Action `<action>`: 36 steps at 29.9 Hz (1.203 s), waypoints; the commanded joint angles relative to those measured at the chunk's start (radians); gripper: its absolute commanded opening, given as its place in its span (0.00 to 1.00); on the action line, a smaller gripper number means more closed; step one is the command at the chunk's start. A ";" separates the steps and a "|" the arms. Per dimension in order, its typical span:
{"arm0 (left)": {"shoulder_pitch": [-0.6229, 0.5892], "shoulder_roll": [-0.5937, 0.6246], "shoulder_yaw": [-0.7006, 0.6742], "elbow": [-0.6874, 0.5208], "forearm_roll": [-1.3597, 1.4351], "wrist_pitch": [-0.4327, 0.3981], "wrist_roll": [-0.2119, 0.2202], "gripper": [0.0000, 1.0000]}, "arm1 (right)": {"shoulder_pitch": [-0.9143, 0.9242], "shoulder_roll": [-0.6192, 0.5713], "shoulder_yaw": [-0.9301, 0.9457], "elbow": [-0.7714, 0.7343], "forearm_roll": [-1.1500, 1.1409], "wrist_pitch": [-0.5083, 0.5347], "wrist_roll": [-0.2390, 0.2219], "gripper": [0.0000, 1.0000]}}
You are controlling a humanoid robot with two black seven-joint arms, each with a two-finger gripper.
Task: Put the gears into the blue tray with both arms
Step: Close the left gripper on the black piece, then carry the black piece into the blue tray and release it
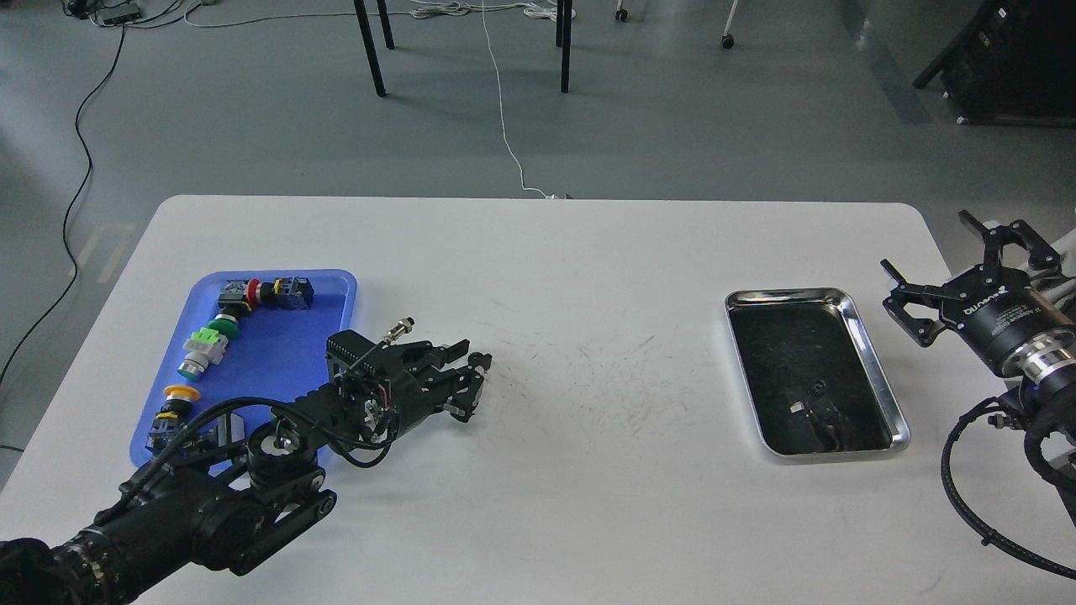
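The left tool [471, 378] is hanging nearly closed beside the blue tray [336, 290], maybe gripping a gear; I cannot tell. The right tool [941, 273] is waiting wide open, empty, near the silver tray [874, 361].

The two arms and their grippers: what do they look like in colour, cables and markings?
Both arms are black. The left gripper has black clawed fingers and exposed wiring. The right gripper carries white lettering, too small to read, above a silver joint ring; a black cable loops below.

Place: a lab or workshop.
Signs: grey floor [252, 126] with loose cables [80, 168], a white table [588, 336], caster wheels [727, 40] beyond its far edge.
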 commanded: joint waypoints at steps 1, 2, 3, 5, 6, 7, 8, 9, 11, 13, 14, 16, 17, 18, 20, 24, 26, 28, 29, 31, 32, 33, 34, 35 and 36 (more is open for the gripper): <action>0.003 -0.007 0.000 -0.002 0.000 0.001 0.002 0.08 | 0.000 -0.001 0.000 -0.001 0.000 0.000 0.000 0.94; 0.002 -0.010 0.000 -0.004 0.000 0.001 0.002 0.07 | 0.000 -0.001 0.002 -0.001 0.000 0.000 0.000 0.94; 0.001 -0.010 0.000 -0.010 0.000 0.001 0.003 0.07 | 0.000 -0.001 0.002 -0.001 0.000 0.000 0.000 0.94; -0.006 -0.004 -0.002 -0.020 0.000 0.001 0.005 0.06 | 0.000 -0.003 0.002 -0.001 0.000 0.000 0.000 0.94; -0.011 0.007 -0.003 -0.036 0.000 0.001 0.005 0.06 | 0.000 -0.003 0.002 -0.001 -0.005 0.000 0.000 0.94; -0.015 0.018 -0.009 -0.056 0.000 0.001 0.005 0.06 | 0.002 -0.003 0.003 -0.002 -0.009 0.000 0.000 0.94; -0.018 0.044 -0.012 -0.075 0.000 0.000 0.005 0.06 | 0.002 -0.001 0.003 -0.002 -0.012 0.000 0.000 0.94; -0.026 0.074 -0.012 -0.095 0.000 0.000 0.006 0.06 | 0.003 -0.001 0.003 -0.002 -0.012 0.000 0.000 0.94; -0.040 0.142 -0.011 -0.160 0.000 -0.005 0.006 0.06 | 0.006 -0.001 0.003 -0.002 -0.012 0.000 0.000 0.94; -0.049 0.211 -0.014 -0.227 0.000 -0.005 0.009 0.06 | 0.009 -0.001 0.003 -0.002 -0.014 0.000 0.000 0.94; -0.054 0.258 -0.017 -0.264 0.000 -0.006 0.009 0.06 | 0.009 -0.001 0.003 -0.002 -0.014 0.000 0.000 0.94; -0.058 0.357 -0.019 -0.339 0.000 -0.006 0.009 0.06 | 0.011 -0.001 0.002 -0.002 -0.014 0.000 0.000 0.94; -0.060 0.401 -0.019 -0.367 0.000 -0.005 0.009 0.06 | 0.011 -0.001 0.002 -0.002 -0.014 0.000 0.000 0.94; -0.060 0.452 -0.020 -0.391 0.000 -0.003 0.009 0.06 | 0.012 -0.001 0.002 -0.002 -0.014 0.000 0.000 0.94; -0.060 0.547 -0.020 -0.412 0.000 0.001 0.008 0.06 | 0.012 -0.001 0.002 -0.002 -0.014 0.000 0.000 0.94; -0.040 0.654 -0.006 -0.380 -0.029 0.075 -0.011 0.06 | 0.012 -0.001 0.002 -0.001 -0.014 0.000 0.000 0.94; -0.006 0.674 -0.003 -0.341 -0.071 0.112 -0.017 0.06 | 0.012 -0.004 -0.001 0.001 -0.020 0.000 0.000 0.94; 0.046 0.676 -0.005 -0.292 -0.095 0.130 -0.027 0.06 | 0.012 -0.006 0.000 0.001 -0.044 0.000 -0.002 0.94; 0.063 0.675 -0.005 -0.266 -0.106 0.142 -0.034 0.06 | 0.012 -0.008 0.002 0.001 -0.054 0.000 -0.002 0.94; 0.078 0.659 -0.002 -0.217 -0.125 0.161 -0.037 0.06 | 0.012 -0.008 0.002 0.001 -0.055 0.000 -0.002 0.94; 0.081 0.642 -0.002 -0.199 -0.128 0.166 -0.037 0.06 | 0.011 -0.008 0.002 0.001 -0.055 0.000 -0.002 0.94; 0.089 0.617 -0.002 -0.179 -0.128 0.166 -0.038 0.06 | 0.011 -0.008 0.002 0.001 -0.055 0.000 0.000 0.94; 0.092 0.592 -0.002 -0.157 -0.128 0.166 -0.038 0.06 | 0.012 -0.008 0.002 0.002 -0.055 0.000 -0.002 0.94; 0.092 0.572 -0.002 -0.134 -0.128 0.166 -0.038 0.06 | 0.011 -0.008 0.002 0.002 -0.055 0.000 -0.002 0.94; 0.092 0.557 -0.002 -0.113 -0.126 0.166 -0.038 0.06 | 0.012 -0.008 0.003 0.002 -0.055 0.000 -0.002 0.94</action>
